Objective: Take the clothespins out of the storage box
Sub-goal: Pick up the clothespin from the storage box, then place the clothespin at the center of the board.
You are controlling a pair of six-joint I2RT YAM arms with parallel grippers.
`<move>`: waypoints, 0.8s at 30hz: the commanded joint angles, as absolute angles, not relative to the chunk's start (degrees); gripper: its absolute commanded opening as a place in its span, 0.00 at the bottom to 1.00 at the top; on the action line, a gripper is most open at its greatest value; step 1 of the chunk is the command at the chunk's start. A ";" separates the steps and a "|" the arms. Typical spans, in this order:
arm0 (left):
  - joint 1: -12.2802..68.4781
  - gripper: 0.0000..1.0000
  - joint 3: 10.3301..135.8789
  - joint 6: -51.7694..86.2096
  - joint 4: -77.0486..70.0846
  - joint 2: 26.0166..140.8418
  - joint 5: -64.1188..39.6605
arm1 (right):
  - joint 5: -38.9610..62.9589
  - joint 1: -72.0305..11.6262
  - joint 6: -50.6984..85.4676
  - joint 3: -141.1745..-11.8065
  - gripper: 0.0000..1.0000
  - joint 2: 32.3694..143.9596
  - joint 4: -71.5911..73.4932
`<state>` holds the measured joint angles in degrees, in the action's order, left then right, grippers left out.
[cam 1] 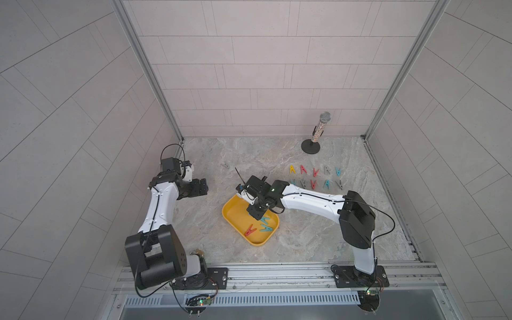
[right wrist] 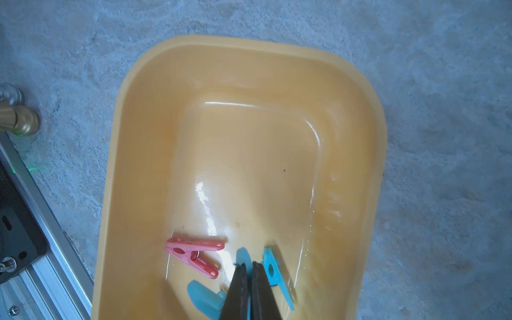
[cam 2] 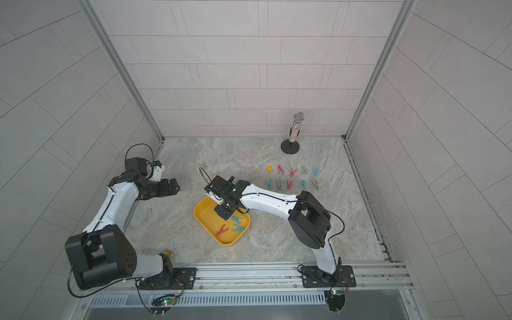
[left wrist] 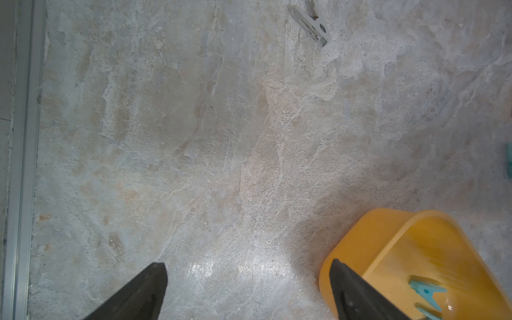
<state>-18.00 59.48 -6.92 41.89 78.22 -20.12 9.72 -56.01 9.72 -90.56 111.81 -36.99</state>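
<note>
The yellow storage box (cam 1: 235,217) (cam 2: 206,217) lies mid-table. In it are a red clothespin (cam 1: 250,230) (right wrist: 194,253) and two teal clothespins (cam 1: 266,224) lying flat. My right gripper (cam 1: 254,214) (right wrist: 248,264) reaches down into the box. It is shut on another teal clothespin (right wrist: 206,300), whose legs stick out beside the fingers just above the box floor. My left gripper (cam 1: 203,188) (left wrist: 247,264) hovers open and empty over bare table left of the box (left wrist: 360,249). Several clothespins (cam 1: 314,177) lie in two rows at the right.
A lone grey clothespin (cam 1: 225,165) (left wrist: 310,23) lies behind the box. A glittery microphone on a black stand (cam 1: 318,130) is at the back right. A brass fitting (cam 1: 198,252) (right wrist: 19,119) sits by the front rail. Metal frame rails edge the table.
</note>
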 commanded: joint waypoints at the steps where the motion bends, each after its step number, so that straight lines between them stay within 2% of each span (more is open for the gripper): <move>1: -18.41 1.00 60.38 -6.94 42.27 77.97 -20.17 | 7.79 -55.33 12.40 -89.41 0.00 107.22 -37.20; 16: -18.43 1.00 60.47 -6.86 42.36 77.87 -20.40 | -3.48 -45.04 25.33 -77.40 0.00 92.26 -36.63; 24: -18.42 1.00 60.42 -6.86 42.36 77.85 -20.47 | -8.09 -38.79 33.77 -74.44 0.00 94.50 -41.16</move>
